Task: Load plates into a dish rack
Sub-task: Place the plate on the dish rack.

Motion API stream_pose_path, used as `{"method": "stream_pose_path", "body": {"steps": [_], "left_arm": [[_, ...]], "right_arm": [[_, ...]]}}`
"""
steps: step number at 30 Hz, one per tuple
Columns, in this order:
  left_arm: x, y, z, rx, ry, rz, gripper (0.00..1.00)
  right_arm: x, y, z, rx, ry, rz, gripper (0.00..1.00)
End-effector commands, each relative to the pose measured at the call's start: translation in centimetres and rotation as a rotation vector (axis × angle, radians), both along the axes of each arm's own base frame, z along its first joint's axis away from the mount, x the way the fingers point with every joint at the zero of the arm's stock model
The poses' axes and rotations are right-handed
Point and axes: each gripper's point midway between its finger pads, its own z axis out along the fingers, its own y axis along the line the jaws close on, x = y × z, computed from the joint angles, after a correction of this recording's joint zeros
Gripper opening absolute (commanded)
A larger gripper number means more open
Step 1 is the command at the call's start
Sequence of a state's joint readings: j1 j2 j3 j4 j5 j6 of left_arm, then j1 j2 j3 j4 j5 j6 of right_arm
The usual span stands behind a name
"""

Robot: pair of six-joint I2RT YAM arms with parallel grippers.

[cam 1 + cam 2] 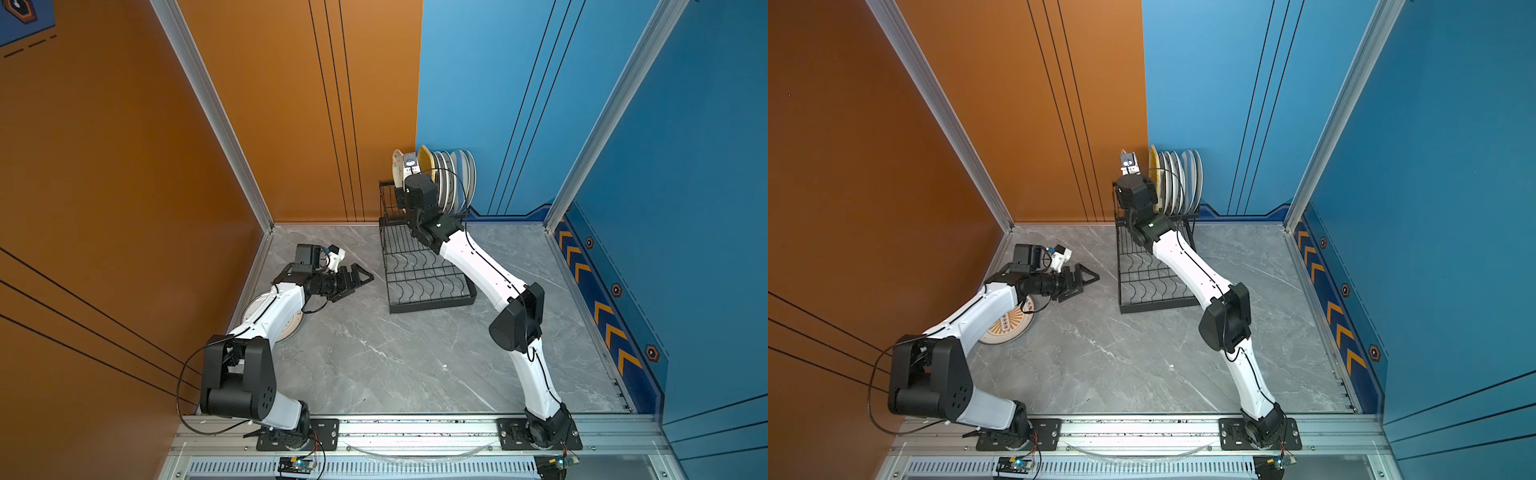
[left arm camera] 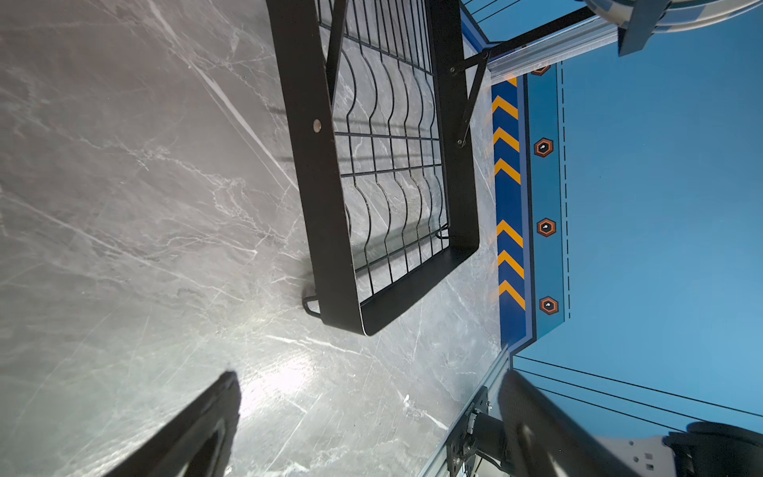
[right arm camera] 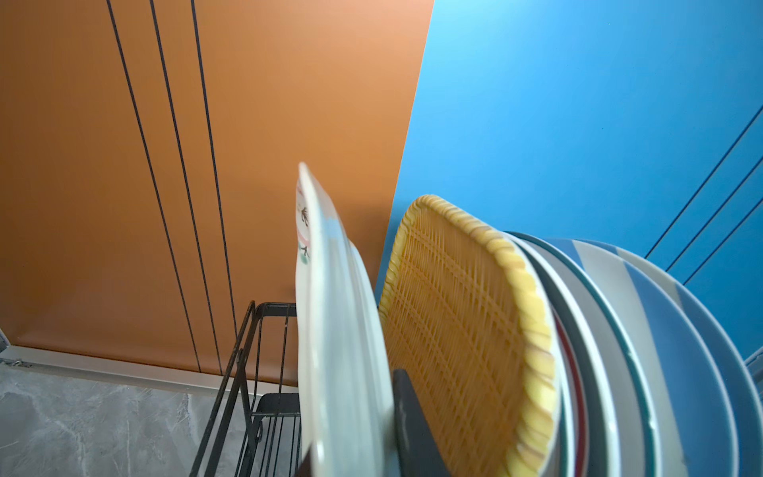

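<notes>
Both top views: the dish rack (image 1: pixel 430 286) sits at the back of the bench (image 1: pixel 374 365), with plates (image 1: pixel 453 178) on edge in its raised tier, wires keeping them apart. A patterned plate (image 1: pixel 1007 328) lies flat under my left arm, not yet loaded.

Left wrist: my left fingers (image 2: pixel 194 433) gape wide, empty, over bare bench.

Right wrist: my right fingers (image 3: pixel 408 417) are clenched on a white printed plate (image 3: pixel 342 330), held upright just beside the yellow woven tray (image 3: pixel 454 330), I'd say for slotting in.

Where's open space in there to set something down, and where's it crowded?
Bare: the grey tabletop between the two arms, in front of the dish rack; the strip between rack and blue wall; the rack's lower tier, beneath the right arm. Crowded: the plates packed in its rear tier, and the plate lying under the left arm.
</notes>
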State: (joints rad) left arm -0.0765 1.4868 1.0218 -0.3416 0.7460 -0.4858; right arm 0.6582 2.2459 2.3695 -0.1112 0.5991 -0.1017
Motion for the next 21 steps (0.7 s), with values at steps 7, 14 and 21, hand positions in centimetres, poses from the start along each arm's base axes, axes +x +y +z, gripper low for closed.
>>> {"method": "stream_pose_path", "body": {"steps": [7, 14, 21], "left_arm": [[-0.2, 0.8, -1.3, 0.023, 0.029, 0.008, 0.98], [0.1, 0.9, -1.4, 0.021, 0.031, 0.005, 0.98], [0.2, 1.0, -1.6, 0.022, 0.034, 0.004, 0.98]], "right_arm": [[-1.3, -3.3, 9.2, 0.121, -0.239, -0.078, 0.0], [-0.9, -4.2, 9.5, 0.098, -0.252, -0.119, 0.0], [-0.2, -4.4, 8.1, 0.073, -0.217, -0.138, 0.0]]}}
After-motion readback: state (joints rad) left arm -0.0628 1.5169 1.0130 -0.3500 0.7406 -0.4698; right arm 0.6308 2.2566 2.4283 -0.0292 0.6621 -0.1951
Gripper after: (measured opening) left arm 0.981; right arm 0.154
